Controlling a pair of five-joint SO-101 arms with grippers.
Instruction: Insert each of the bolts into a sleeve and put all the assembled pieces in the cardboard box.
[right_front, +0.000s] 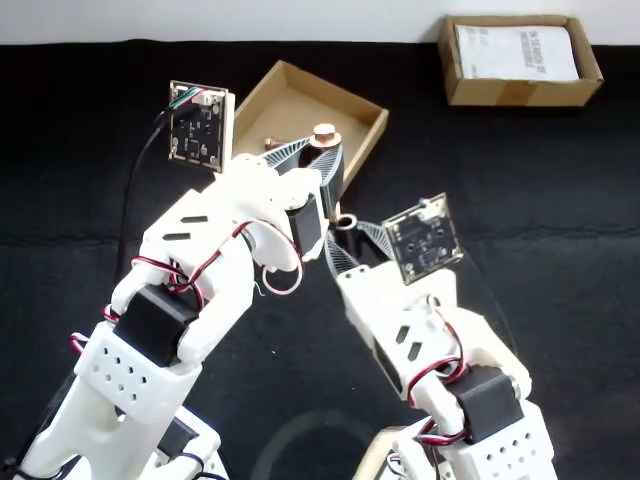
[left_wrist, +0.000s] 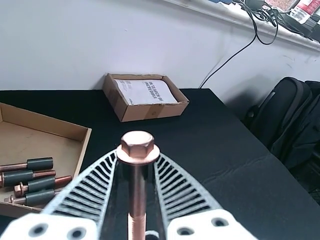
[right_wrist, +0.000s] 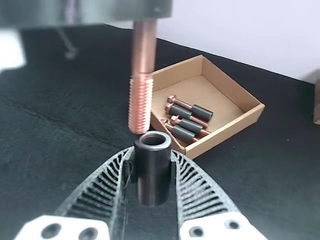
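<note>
- High view: a second box (right_front: 520, 93) at the far edge of the tabletop (right_front: 570, 200) holds a sheet (right_front: 517, 52) w/ printed lines, too small to read.
- Left wrist view: approx. 4 assembled pieces (left_wrist: 42, 184) lie side by side in the cardboard box (left_wrist: 45, 145). Each is copper metal in a dark tube. They overlap, so the count is not sure.
- Also 1 free bolt (left_wrist: 135, 195), 1 free sleeve (right_wrist: 153, 172), 2 boxes.
- Left jaws: narrow, clamped on the bolt's shank; hex head is up at the tips, thread end points down.
- Right jaws: narrow, clamped on the sleeve, which is upright w/ open end up.
- Right wrist view: the bolt's thread tip is just above the sleeve's rim, a bit off centre, not inside. Both are above the tabletop, near the cardboard box but apart from it.
</note>
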